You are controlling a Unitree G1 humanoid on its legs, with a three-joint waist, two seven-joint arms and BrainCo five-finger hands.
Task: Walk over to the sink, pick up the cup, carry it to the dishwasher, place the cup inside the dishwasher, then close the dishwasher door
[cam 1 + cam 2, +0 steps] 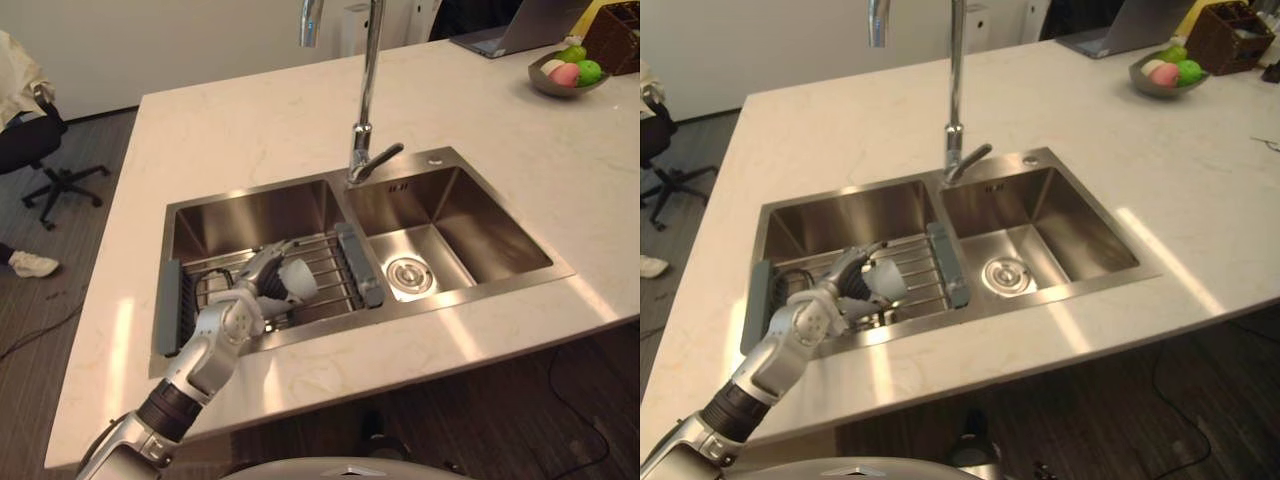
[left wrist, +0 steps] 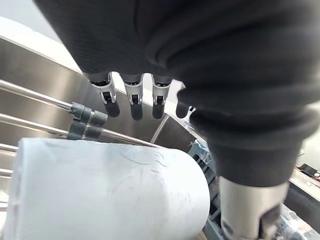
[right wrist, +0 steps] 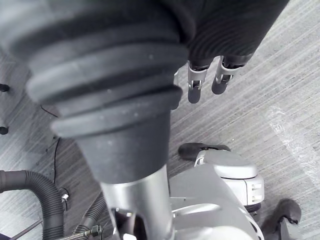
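A stainless steel double-basin sink (image 1: pixel 455 299) is set into a pale, marble-look stone counter (image 1: pixel 250 130). The left basin holds a wire drying rack (image 1: pixel 330 262) with grey end strips. A white cylindrical cup (image 1: pixel 299 280) lies on its side on the rack's bars, towards the basin's 6 o'clock edge.

The robot's left hand (image 1: pixel 245 310) reaches into this basin from 7 o'clock. Its dark-tipped fingers (image 2: pixel 134 102) stretch straight over the cup with a gap showing, not gripping it. The right basin holds a round metal drain strainer (image 1: pixel 409 275). A tall chrome tap (image 1: pixel 366 100) rises at the sink's 12 o'clock rim, between the basins.

At 1 o'clock on the counter, a grey bowl (image 1: pixel 560 88) holds green and pink fruit (image 1: pixel 578 68). An open laptop (image 1: pixel 520 25) sits just beyond it. Wide bare counter surrounds the sink at 12, 3 and 9 o'clock, with a narrower strip at 6 o'clock.

A black office chair (image 1: pixel 62 180) stands on the dark wood floor at 10 o'clock. The right hand (image 3: pixel 194 87) hangs over grey plank flooring (image 3: pixel 270 100), fingers loose and holding nothing.
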